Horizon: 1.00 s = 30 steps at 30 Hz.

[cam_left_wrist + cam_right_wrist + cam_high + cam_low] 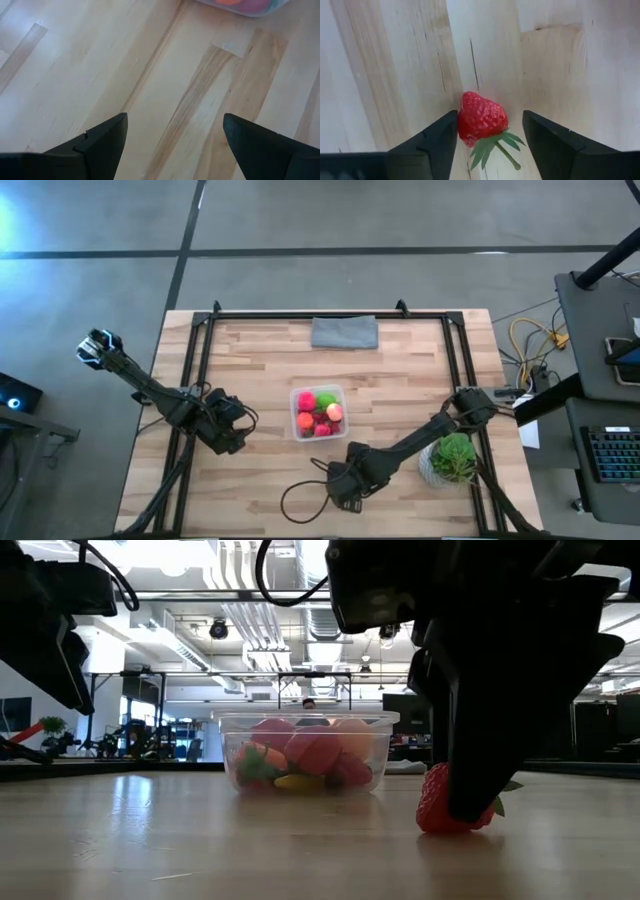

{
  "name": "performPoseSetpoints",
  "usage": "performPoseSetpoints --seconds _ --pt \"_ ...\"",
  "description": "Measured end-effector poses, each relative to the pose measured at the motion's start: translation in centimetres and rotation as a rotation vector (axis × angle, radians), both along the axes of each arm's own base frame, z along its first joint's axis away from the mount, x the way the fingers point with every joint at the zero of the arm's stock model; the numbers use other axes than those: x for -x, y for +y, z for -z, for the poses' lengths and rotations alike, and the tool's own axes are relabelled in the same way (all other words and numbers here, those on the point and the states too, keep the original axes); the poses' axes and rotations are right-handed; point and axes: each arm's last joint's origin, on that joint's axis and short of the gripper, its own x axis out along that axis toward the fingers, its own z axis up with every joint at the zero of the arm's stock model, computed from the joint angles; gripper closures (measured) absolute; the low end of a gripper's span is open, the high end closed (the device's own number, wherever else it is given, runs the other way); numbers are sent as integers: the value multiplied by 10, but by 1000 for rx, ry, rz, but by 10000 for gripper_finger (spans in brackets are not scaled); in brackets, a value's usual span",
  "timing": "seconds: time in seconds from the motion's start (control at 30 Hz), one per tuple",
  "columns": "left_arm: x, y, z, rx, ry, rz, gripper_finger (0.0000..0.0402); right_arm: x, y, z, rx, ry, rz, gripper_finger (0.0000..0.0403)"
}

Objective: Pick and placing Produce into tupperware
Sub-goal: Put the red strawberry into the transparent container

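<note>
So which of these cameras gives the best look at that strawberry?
The right wrist view: the strawberry fills the middle, red with green leaves, lying on the wood between the right pincer fingers. The low view shows it partly hidden behind that pincer. The high view hides it under the arm; the left wrist view misses it.

A table (260, 370) of pale wood, made of joined strips with visible grain, has a smooth surface with a soft sheen. On it sits a tupperware (305, 720) of clear, glossy plastic that lets the coloured produce (318, 413) show through. A strawberry (481, 119) has a bright red, pitted, slightly shiny skin and thin, flat green leaves. The right gripper (490, 135) has matt black fingers, as has the left gripper (175, 140). A grey cloth (344, 332) looks soft and matt. The table's frame (330, 313) is dark metal.
</note>
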Motion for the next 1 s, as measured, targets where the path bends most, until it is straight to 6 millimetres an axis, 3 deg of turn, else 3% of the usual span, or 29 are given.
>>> performPoseSetpoints --seconds 0.6,1.0 --pt "0 0 0 -1 1 1 89 -2 0 0 -12 -16 13 255" --pt "0 0 0 -1 1 1 89 -2 0 0 -41 -16 125 255"
